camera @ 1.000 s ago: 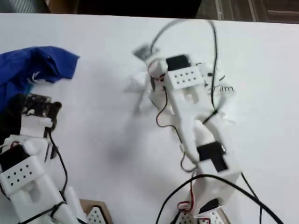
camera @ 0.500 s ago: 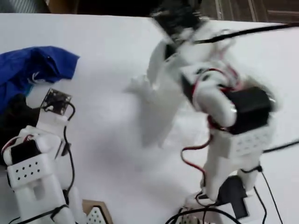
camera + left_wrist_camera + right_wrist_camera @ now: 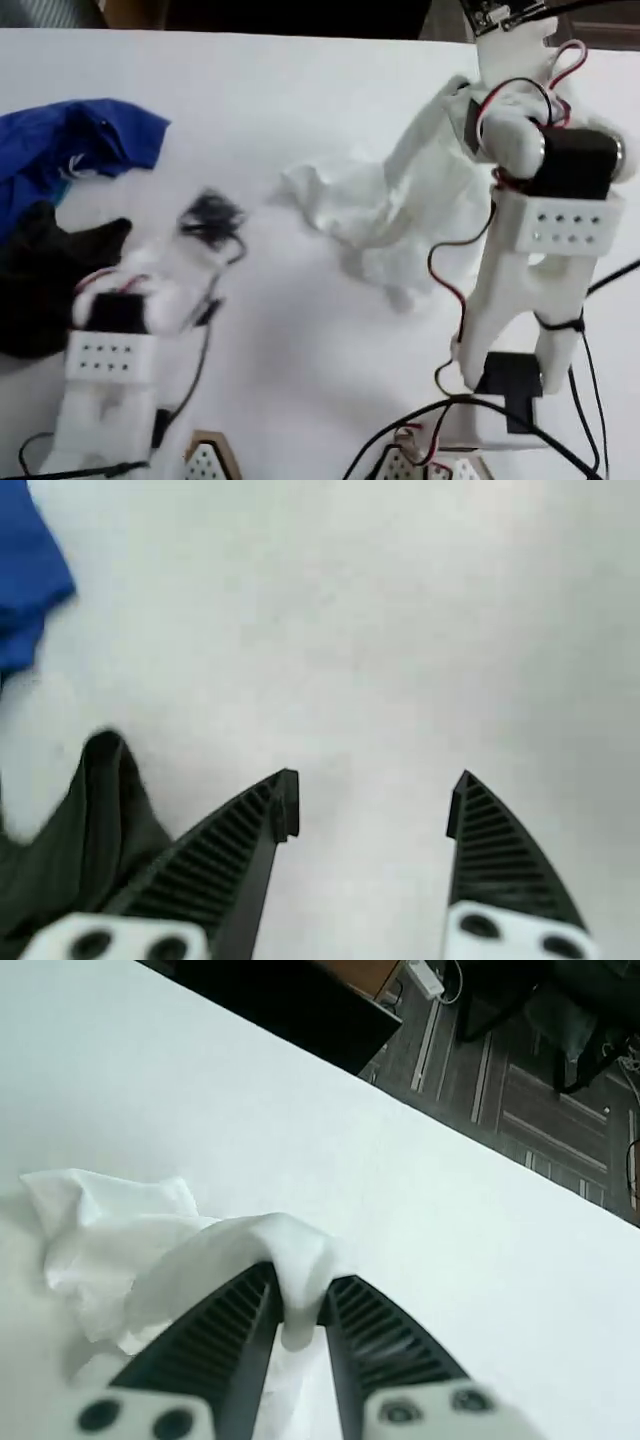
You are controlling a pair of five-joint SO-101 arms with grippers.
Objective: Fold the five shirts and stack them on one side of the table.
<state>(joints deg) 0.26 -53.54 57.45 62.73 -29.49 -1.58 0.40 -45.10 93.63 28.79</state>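
Covering most of your high view: the table (image 3: 300,90), white. White shirt (image 3: 390,200), crumpled, lies right of mid-table, with one fold raised off the surface beside your right arm. Blue shirt (image 3: 70,145), bunched, sits at the far left edge. Black shirt (image 3: 45,270), heaped, is just beside the blue one, next to your left arm. Your right gripper (image 3: 302,1290) is clamped on the white shirt's raised fold. Your left gripper (image 3: 372,790) has its jaws spread wide with nothing between them, over bare table near the black shirt.
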